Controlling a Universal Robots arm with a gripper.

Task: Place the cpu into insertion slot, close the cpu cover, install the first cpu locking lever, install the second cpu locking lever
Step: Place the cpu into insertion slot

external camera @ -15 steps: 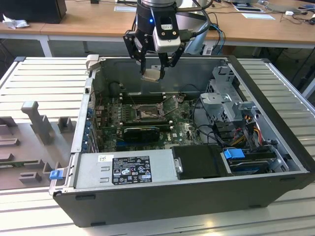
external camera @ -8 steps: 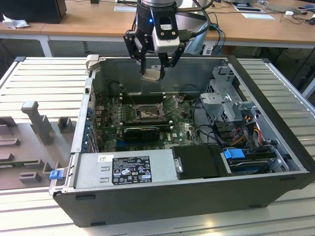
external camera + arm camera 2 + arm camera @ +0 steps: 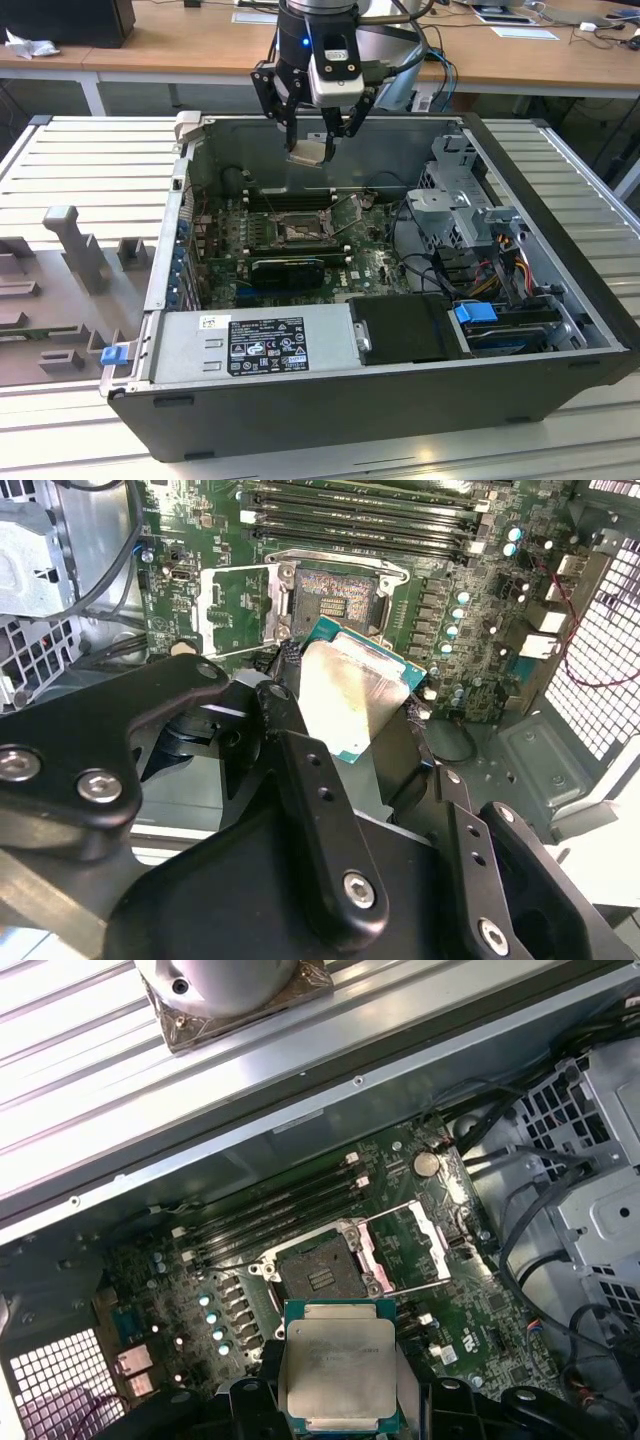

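My gripper (image 3: 312, 150) hangs above the open computer case, shut on the cpu (image 3: 307, 152), a flat square chip with a pale silvery face. In both wrist views the cpu (image 3: 350, 690) (image 3: 340, 1365) sits between the black fingers (image 3: 300, 770), well clear of the board. Below it, the insertion slot (image 3: 298, 232) (image 3: 335, 600) (image 3: 318, 1270) lies bare, with a dark centre and a grey rim. The cpu cover (image 3: 235, 605) (image 3: 410, 1245) is swung open to one side of the slot. A thin metal lever (image 3: 340, 558) runs along the slot's edge.
Long black memory slots (image 3: 370, 520) lie beside the slot. A black expansion card (image 3: 285, 268) crosses the board. A power supply (image 3: 255, 345) fills the case front. A drive cage and cables (image 3: 470, 225) stand at the exterior view's right. The case walls (image 3: 170, 240) enclose everything.
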